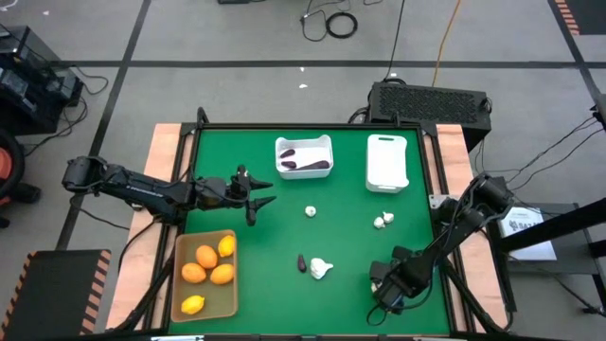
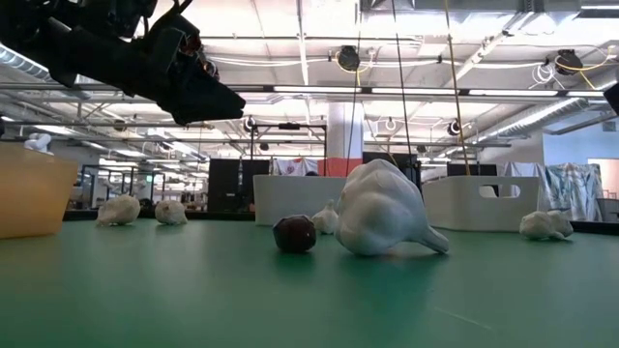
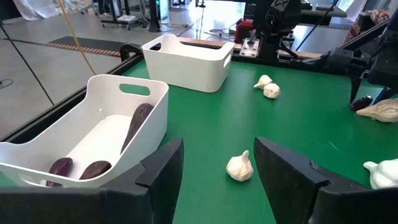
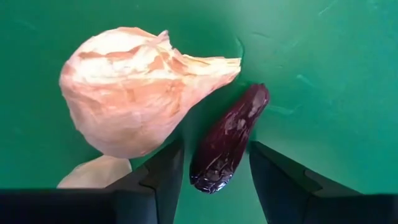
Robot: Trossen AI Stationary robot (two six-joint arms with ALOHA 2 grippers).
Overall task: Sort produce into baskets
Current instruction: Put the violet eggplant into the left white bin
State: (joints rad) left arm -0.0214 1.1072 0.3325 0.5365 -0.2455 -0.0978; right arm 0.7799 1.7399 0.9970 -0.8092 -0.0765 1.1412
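Two claws, high view: the left gripper [image 1: 258, 201] hovers over the green felt-like table [image 1: 350, 237] with its fingers spread wide and empty; the right gripper [image 1: 379, 281] sits low near the front edge, and its fingers are too small to read here.
Beside the left claw: the tan tray [image 1: 178, 275], flat and rectangular, lies just behind and to one side of it, holding round orange fruits [image 1: 206, 256] and two yellow fruits [image 1: 193, 304].
Ahead of the left claw: a small white garlic bulb [image 1: 311, 211] lies nearest. The squarish white bin [image 1: 304, 144] with glossy eggplant pieces [image 1: 317, 165] stands off to the far-edge side, and the narrower white bin [image 1: 386, 161] stands beyond it.
Ahead of the right claw: a large garlic head [image 1: 322, 269] lies near a loose eggplant [image 1: 300, 262].
Low view: the large garlic head [image 2: 382, 220] looks lumpy and papery, tapering to a point. The dark, rounded loose eggplant [image 2: 294, 233] lies a little apart from it.
Left wrist view: the two blunt dark fingers stand far apart with nothing between them. The garlic bulb [image 3: 240, 167] lies just past them, and the smooth plastic bin [image 3: 93, 137] stands alongside.
Right wrist view: the fingers are parted and grip nothing. The wrinkled, shiny purple loose eggplant [image 4: 227, 140] shows in the gap just beyond the tips.
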